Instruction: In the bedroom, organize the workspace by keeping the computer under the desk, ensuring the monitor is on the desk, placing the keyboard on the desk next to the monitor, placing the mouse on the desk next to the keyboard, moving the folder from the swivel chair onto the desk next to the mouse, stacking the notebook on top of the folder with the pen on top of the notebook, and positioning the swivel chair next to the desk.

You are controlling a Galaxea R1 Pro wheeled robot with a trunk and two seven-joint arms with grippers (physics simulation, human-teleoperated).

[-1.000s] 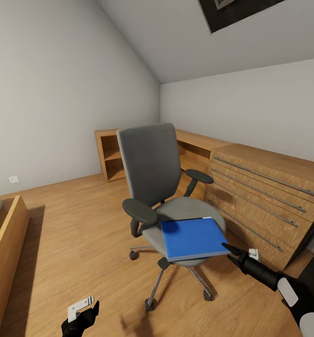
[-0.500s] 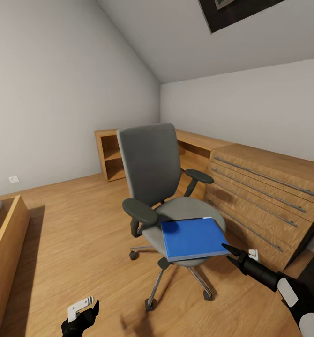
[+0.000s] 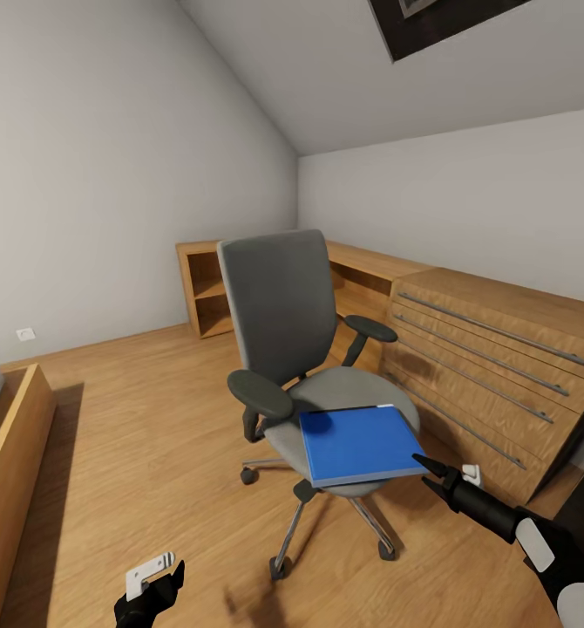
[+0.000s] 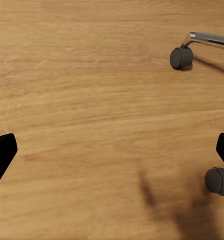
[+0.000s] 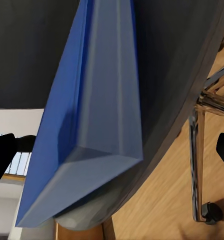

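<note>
No readable text, labels, brands or numbers anywhere. Folder point(image 3: 359, 445) cover plain blue, no title or tab lettering; its edge, seen close in the right wrist view, is also unmarked. Swivel chair point(image 3: 283, 323) back and seat carry no maker's tag. Drawer chest point(image 3: 492, 366) fronts bare apart from bar handles. Small white plate point(image 3: 25, 333) low on the far wall, possibly a socket, too small to tell whether it bears any marking.
</note>
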